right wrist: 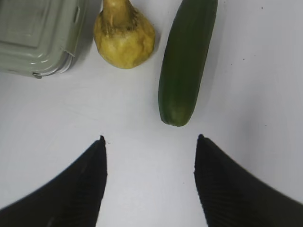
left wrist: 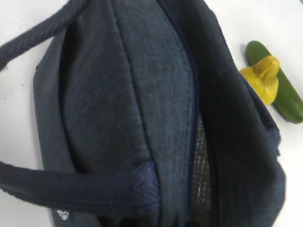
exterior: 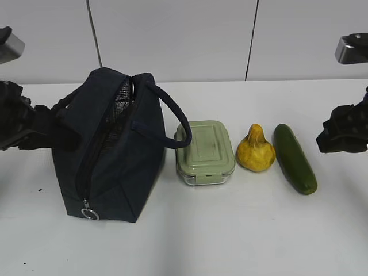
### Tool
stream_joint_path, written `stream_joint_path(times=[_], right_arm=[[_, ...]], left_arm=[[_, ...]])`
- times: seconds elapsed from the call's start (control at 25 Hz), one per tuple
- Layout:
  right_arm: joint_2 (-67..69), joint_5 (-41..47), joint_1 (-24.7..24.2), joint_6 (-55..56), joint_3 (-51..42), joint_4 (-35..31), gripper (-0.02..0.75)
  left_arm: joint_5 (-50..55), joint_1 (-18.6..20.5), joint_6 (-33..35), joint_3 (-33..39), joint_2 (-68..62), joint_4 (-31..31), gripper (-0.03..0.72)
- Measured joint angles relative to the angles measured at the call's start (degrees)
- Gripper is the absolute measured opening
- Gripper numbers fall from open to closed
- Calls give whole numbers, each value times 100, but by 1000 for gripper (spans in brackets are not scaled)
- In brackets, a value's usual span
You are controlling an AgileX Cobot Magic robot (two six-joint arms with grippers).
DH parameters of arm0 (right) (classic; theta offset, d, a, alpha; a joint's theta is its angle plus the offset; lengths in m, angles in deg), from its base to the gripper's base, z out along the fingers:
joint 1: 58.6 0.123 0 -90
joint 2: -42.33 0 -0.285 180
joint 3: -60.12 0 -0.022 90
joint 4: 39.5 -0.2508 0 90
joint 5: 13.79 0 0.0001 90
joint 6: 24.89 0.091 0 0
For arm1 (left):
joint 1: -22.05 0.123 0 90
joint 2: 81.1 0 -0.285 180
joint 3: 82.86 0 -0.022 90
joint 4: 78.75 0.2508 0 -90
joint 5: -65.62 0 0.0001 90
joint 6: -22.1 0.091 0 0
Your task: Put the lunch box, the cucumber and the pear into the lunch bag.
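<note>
Bag (left wrist: 142,118) interior mostly hidden, fingers unseen.

left gripper (exterior: 54,127): its fingertips were hidden against the lunch bag (exterior: 109,149); whether they pinched fabric could not be told.
lunch bag interior: only a strip of mesh-like lining (left wrist: 201,161) showed through the gap by the zipper; the rest was hidden.
lunch box (right wrist: 40,33): cut off by the right wrist view's top and left edges.
cucumber (right wrist: 184,61): far end cut off at the top edge, beside the pear.
right arm (exterior: 345,129): cut off by the exterior view's right edge.
</note>
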Motion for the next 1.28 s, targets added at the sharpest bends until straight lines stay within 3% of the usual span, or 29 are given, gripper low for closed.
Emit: stream_joint_path(times=[0.08,0.2,0.56,0.76,0.92,1.08,1.28], right_arm=[[118,-75,0,-52,10,0,458],[376,-320,0,-120,47,0,458],[1781,-646,0,-157,1027,24,459],[2577,-404,0,183,2032,449,512],[3366,425,-151,967,3167,737,526],[4210,1345,-251,1048,4249,758,531],[4918,1833,-263,1048,5019,748,533]], left_arm=[[-147,-7,6,0,-18,47,68],[-235,-7,17,0,-18,160,-7],[-329,-7,22,0,-18,141,-17],[-329,-7,22,0,-18,141,-17],[-339,-7,22,0,-18,141,-18],[-339,-7,22,0,-18,141,-17],[-339,-7,22,0,-18,147,-17]])
